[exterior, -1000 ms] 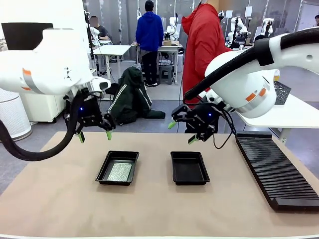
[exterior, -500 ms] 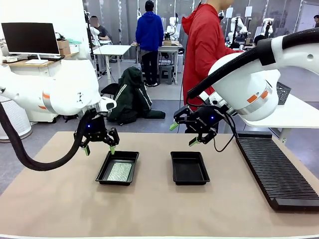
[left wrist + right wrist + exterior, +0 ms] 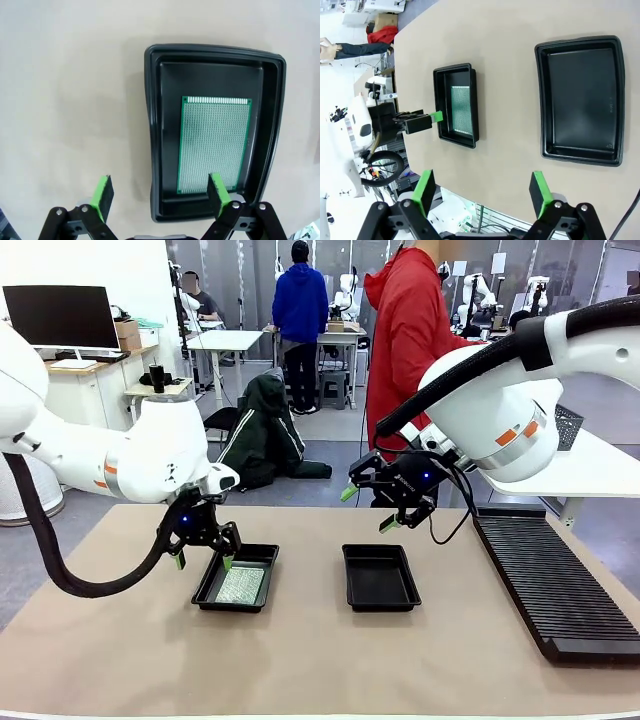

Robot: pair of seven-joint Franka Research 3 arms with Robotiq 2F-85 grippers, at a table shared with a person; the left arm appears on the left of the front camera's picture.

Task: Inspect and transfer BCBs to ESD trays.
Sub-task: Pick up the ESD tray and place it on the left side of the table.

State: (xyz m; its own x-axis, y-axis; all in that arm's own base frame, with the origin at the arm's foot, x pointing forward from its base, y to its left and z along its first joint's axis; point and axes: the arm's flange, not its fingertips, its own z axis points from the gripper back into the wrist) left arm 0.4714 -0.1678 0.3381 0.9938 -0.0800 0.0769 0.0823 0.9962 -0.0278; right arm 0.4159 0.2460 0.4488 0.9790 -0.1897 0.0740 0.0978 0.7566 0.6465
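Observation:
Two black ESD trays lie side by side on the tan table. The left tray [image 3: 205, 592] holds one green PCB [image 3: 241, 585], which lies flat on its floor. My left gripper [image 3: 203, 559] hangs open just above that tray's near-left rim. In the left wrist view the gripper [image 3: 160, 194] straddles the tray rim [image 3: 150, 125], one finger over the PCB [image 3: 215, 145] and one over the bare table. The right tray [image 3: 380, 578] holds nothing. My right gripper [image 3: 365, 508] hovers open above and behind it. The right wrist view shows both trays [image 3: 538, 100] [image 3: 437, 100] below.
A long black ribbed rack [image 3: 550, 580] runs along the table's right side. A person in a red hoodie [image 3: 405, 340] stands at the far edge behind the right arm. Bare tan table surface lies in front of the trays.
My left arm has come down and to the right, from above the table's back left to the left tray's rim. The right gripper has hardly moved.

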